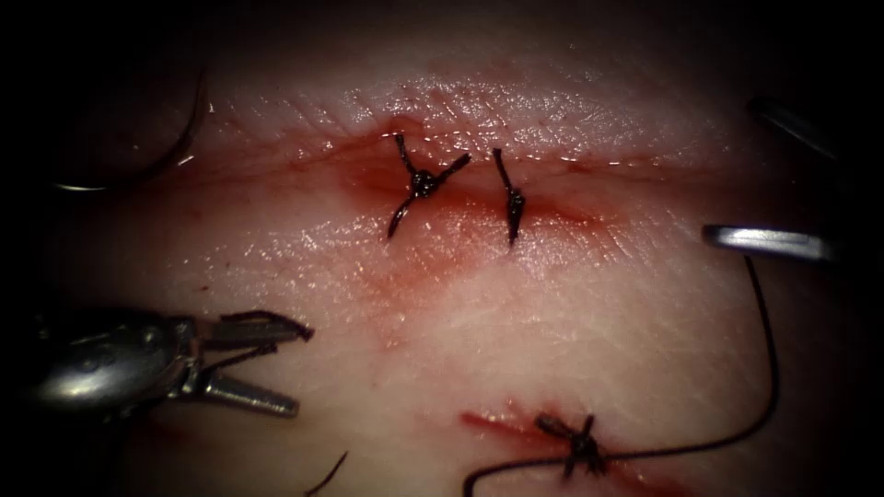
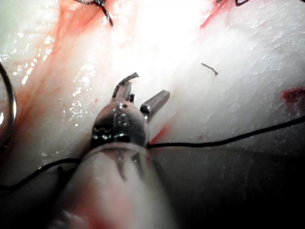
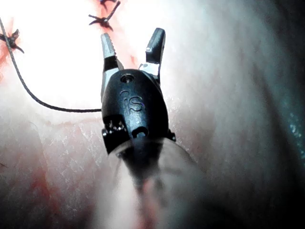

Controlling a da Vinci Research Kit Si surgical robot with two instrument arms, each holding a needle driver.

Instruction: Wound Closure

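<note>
The tissue (image 1: 552, 322) carries a horizontal cut (image 1: 589, 213) with two dark knotted stitches (image 1: 424, 184) (image 1: 512, 198). A third knot (image 1: 580, 442) sits on a lower red line, and thread (image 1: 769, 368) runs from it rightward and up toward the right tool. The curved needle (image 1: 180, 143) lies at the far upper left, held by neither tool. My left tool (image 1: 299, 368) is open at the lower left, with a short cut thread end (image 1: 267, 317) clinging to its upper jaw. My right tool (image 1: 732, 170) is open at the right edge, holding nothing, as its wrist view (image 3: 132, 36) confirms.
Red fluid (image 1: 414, 267) stains the tissue below the stitched cut. A loose cut end of thread (image 1: 327, 474) lies near the bottom edge. In the left wrist view the open left tool (image 2: 145, 89) has thread (image 2: 214, 142) crossing behind it and the needle (image 2: 9, 109) beside it.
</note>
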